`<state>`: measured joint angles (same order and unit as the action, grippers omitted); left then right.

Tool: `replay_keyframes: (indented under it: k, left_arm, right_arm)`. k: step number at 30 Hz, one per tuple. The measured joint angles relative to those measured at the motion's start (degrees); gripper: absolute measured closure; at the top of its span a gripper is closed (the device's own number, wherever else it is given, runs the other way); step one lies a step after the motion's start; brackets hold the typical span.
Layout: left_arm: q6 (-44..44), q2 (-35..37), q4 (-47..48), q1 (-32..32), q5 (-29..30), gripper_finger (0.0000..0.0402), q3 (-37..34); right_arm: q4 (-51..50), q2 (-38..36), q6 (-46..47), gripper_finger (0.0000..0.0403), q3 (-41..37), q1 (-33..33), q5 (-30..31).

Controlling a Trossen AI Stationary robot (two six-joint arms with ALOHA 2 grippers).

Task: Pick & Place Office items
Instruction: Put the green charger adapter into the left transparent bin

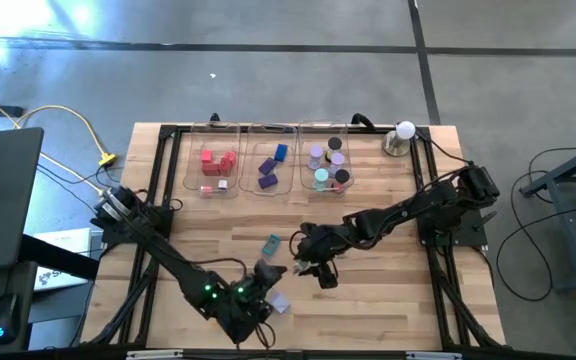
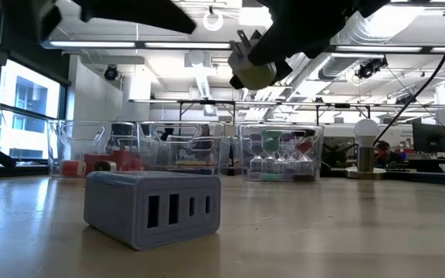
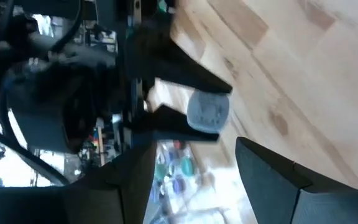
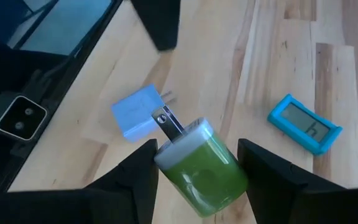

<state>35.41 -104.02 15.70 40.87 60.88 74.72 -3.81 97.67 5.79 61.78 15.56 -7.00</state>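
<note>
My right gripper (image 4: pixel 197 163) (image 1: pixel 320 272) hangs over the table's middle, shut on a green plug-in charger (image 4: pixel 202 169) with a white cap and metal prongs. My left gripper (image 3: pixel 194 180) (image 1: pixel 262 273) is open just left of it, near the near edge, touching nothing. A pale blue charger block (image 4: pixel 135 112) (image 2: pixel 153 208) (image 1: pixel 280 303) lies flat on the wood below. A teal LCD timer (image 4: pixel 303 124) (image 1: pixel 271 243) lies flat farther in. Small coloured blocks and sand timers sit inside three clear trays at the far edge. My right gripper pinches the green charger by the sides of its green body (image 4: pixel 219 177), one finger (image 4: pixel 138 177) on each side. The white cap and prongs (image 4: pixel 166 121) stick out past the fingertips. The low view shows the charger (image 2: pixel 253 73) lifted well clear of the table.
Three clear trays (image 1: pixel 196 170) line the far edge: red and pink pieces (image 1: pixel 216 165) left, purple and blue in the middle, sand timers right. A white ball on a metal base (image 1: pixel 404 135) stands at the far right corner. Bare wood lies between trays and grippers.
</note>
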Motion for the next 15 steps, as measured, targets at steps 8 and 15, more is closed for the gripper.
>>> replay_keyframes:
  k: [8, 15]
  left_arm:
    - [5.7, -1.9, -5.5, -3.3, -0.8, 0.0188, 0.0]
    - [5.3, -2.0, -6.4, -5.2, -8.0, 0.0188, 0.1]
  right_arm:
    - [0.7, 0.0, 0.0, 0.022, 0.0, -0.4, -1.1]
    - [0.6, 0.0, 0.0, 0.022, 0.0, -0.4, -1.1]
